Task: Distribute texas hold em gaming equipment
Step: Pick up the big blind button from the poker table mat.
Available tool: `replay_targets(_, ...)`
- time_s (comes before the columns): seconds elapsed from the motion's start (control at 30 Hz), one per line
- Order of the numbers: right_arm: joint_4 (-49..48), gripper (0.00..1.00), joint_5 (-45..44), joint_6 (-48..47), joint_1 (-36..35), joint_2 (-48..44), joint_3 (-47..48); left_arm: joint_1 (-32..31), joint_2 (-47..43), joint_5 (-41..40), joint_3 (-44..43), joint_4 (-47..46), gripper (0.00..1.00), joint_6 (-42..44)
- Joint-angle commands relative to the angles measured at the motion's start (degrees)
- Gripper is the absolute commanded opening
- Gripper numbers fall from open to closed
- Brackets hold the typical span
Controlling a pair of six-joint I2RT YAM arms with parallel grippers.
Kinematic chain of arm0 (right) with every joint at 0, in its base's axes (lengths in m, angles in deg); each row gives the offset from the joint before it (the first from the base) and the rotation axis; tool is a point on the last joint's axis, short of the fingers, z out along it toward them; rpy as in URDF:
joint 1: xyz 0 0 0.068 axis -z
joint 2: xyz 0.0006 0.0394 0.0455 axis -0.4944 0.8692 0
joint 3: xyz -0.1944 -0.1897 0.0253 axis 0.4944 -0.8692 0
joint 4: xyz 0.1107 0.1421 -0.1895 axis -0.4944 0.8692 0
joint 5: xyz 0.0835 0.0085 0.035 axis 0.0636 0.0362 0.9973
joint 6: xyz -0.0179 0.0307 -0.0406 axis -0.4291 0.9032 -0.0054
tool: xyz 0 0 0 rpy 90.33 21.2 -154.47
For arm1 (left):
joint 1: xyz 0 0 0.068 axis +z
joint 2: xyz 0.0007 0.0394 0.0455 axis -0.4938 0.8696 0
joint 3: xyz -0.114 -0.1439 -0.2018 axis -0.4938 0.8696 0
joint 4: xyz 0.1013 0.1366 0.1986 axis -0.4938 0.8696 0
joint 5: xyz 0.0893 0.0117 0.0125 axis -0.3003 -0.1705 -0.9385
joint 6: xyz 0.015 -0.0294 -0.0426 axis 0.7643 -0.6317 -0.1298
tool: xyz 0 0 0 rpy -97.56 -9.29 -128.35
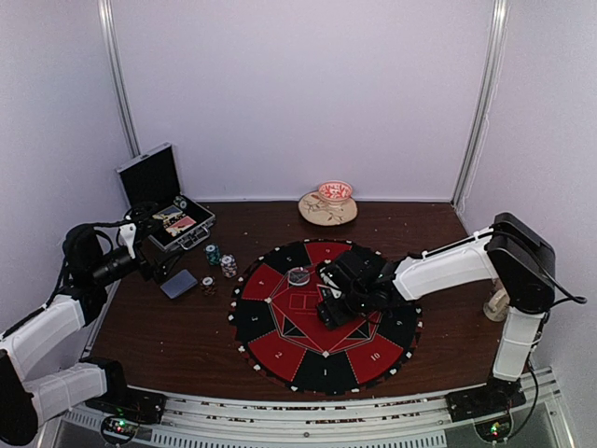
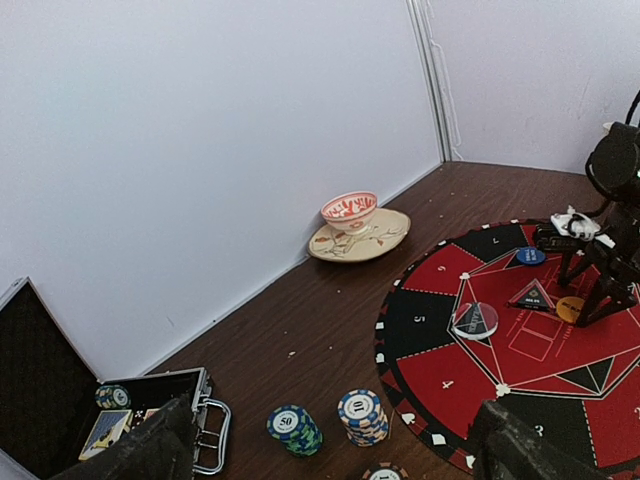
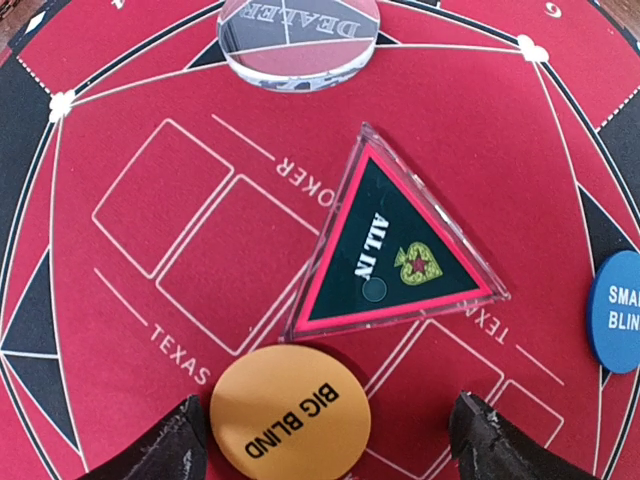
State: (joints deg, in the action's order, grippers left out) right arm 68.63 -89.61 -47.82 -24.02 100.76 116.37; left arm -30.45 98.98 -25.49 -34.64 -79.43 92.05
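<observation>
My right gripper (image 1: 333,303) is open low over the middle of the round mat (image 1: 280,359). In the right wrist view the orange "BIG BLIND" disc (image 3: 290,405) lies between its fingers (image 3: 150,450), close to the left one. The "ALL IN" triangle (image 3: 395,250), the clear dealer disc (image 3: 298,35) and the blue "SMALL BLIND" disc (image 3: 615,310) lie on the mat beyond. Three chip stacks (image 2: 293,428) (image 2: 362,415) (image 2: 385,473) stand left of the mat. A grey-blue card deck (image 1: 178,284) lies beside them. My left gripper (image 1: 159,266) is open and empty, above the table near the case.
The open black case (image 1: 163,196) stands at the back left with cards and chips inside (image 2: 112,398). A red-patterned bowl on a plate (image 1: 328,203) sits at the back wall. Walls enclose the table on three sides.
</observation>
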Motion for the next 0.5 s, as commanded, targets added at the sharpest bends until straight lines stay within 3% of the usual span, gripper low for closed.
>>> replay_targets(0.0, -1.2, 0.84, 2.4, -0.4, -0.4, 2.7, 1.0, -0.3, -1.0, 0.6, 0.4, -2.7, 0.98, 0.3)
replay_targets(0.47, 0.5, 0.61, 3.5, -0.8, -2.3, 4.9, 2.4, -0.3, -0.9, 0.4, 0.4, -2.7, 0.98, 0.3)
